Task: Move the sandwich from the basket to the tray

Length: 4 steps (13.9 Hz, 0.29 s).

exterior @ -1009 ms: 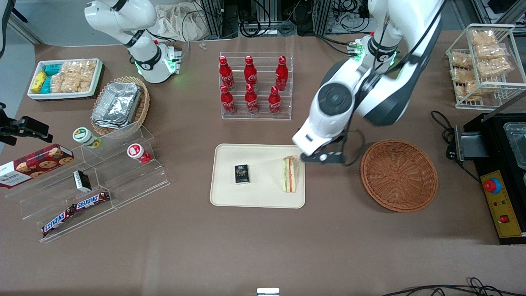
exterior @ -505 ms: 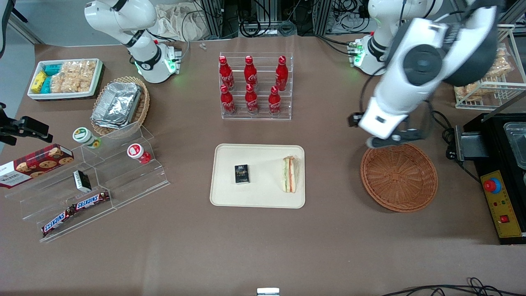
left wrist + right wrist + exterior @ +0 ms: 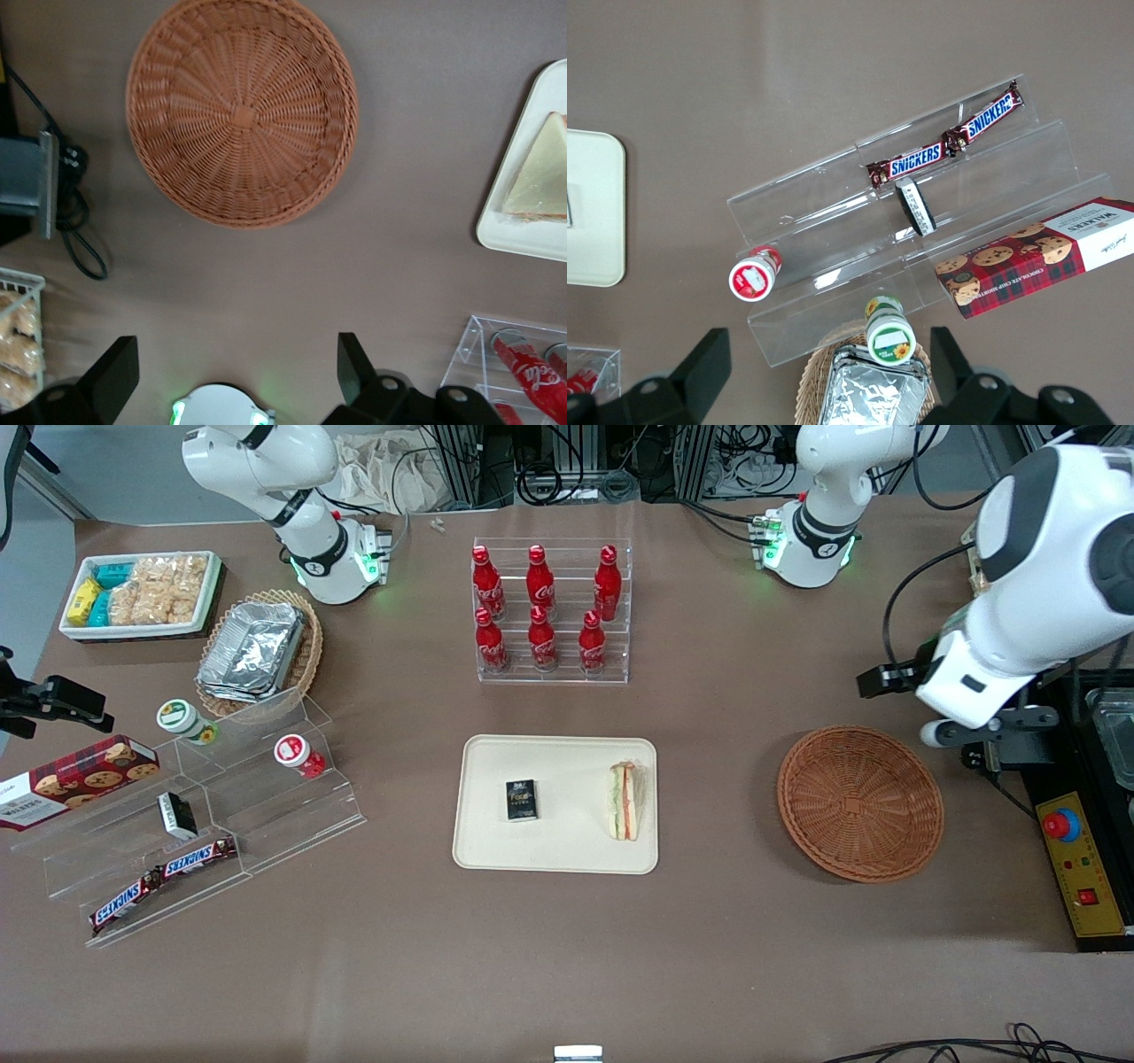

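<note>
The sandwich [image 3: 624,802] lies on the cream tray [image 3: 496,841], close to the tray edge that faces the basket; its pale wedge [image 3: 539,173] also shows on the tray's rim [image 3: 523,239] in the left wrist view. Nothing lies in the reddish-brown wicker basket [image 3: 859,803] [image 3: 241,111]. My left gripper [image 3: 988,731] [image 3: 235,354] hangs high above the table beside the basket, toward the working arm's end. It is open, and a robot arm's white base shows between its fingers.
A small black box [image 3: 522,799] lies on the tray beside the sandwich. An acrylic rack of cola bottles [image 3: 551,611] stands farther from the camera than the tray. A black machine with a red button [image 3: 1076,841] and a wire snack rack [image 3: 1036,558] flank my gripper.
My left arm has swung up and away from the sandwich on the tray, passing over the basket toward the working arm's end of the table. The sandwich has stayed on the tray.
</note>
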Available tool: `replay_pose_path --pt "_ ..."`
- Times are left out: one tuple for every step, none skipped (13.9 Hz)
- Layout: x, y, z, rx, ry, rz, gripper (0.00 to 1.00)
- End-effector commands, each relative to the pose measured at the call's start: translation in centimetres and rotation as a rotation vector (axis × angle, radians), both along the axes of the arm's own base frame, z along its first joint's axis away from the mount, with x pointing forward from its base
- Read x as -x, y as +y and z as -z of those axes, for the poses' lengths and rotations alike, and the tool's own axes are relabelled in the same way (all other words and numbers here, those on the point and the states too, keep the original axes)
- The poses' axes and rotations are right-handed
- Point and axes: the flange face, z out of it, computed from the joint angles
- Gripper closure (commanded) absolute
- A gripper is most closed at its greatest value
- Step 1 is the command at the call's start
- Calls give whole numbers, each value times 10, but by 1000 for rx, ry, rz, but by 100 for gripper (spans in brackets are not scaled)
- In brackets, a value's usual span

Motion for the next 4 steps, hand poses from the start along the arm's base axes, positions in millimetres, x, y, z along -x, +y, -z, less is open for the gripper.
replay_pose_path --pt "-10 14 -18 20 -8 2 0" --pt "-18 21 -19 32 -15 -8 0" --pt "-27 30 -20 45 -21 -20 0" --pt "-31 32 -19 49 -22 -24 0"
